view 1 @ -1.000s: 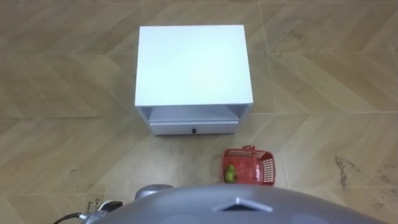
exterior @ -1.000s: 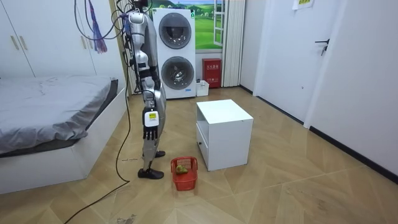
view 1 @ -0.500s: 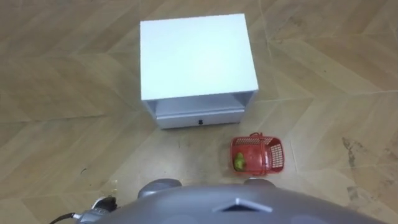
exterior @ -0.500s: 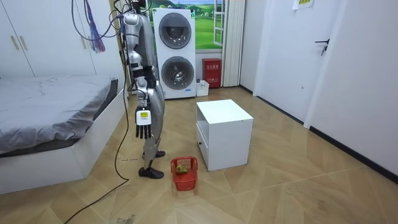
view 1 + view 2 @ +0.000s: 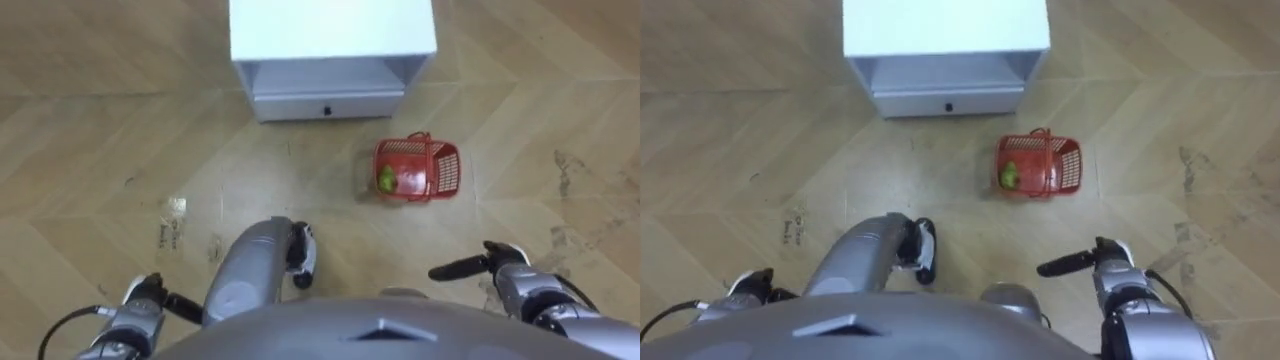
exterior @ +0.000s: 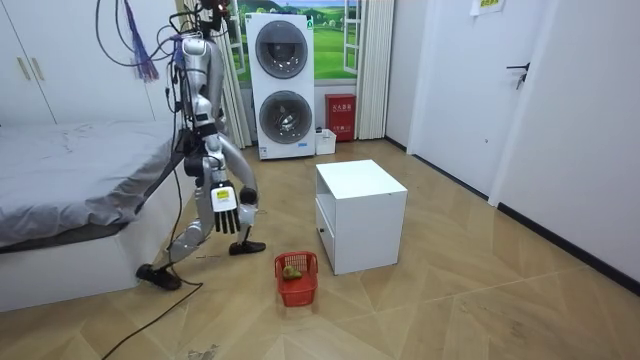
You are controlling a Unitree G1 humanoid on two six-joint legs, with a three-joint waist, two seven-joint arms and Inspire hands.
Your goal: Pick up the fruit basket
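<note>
Since a second ago your robot has gone from standing upright beside the bed to a low, forward-bent stride, with one leg thrown back toward the bed, as the room view shows. Both eye views have tipped down with the head, so the shift of the floor things there is the camera's, not theirs.

At your 12 o'clock sits the white cabinet, its drawer front facing you. The red fruit basket rests on the floor at about 1 o'clock, just off the cabinet's front corner and untouched.

Your right hand has come into sight at 4 o'clock, fingers straight and relaxed, holding nothing. Your left hand shows at 8 o'clock, and I cannot tell how it is set. A green fruit lies at the basket's 9 o'clock end.

My reading is that you have begun the stoop. The basket is well apart from both hands, so the reach lies ahead, and the right hand looks better placed for it.
</note>
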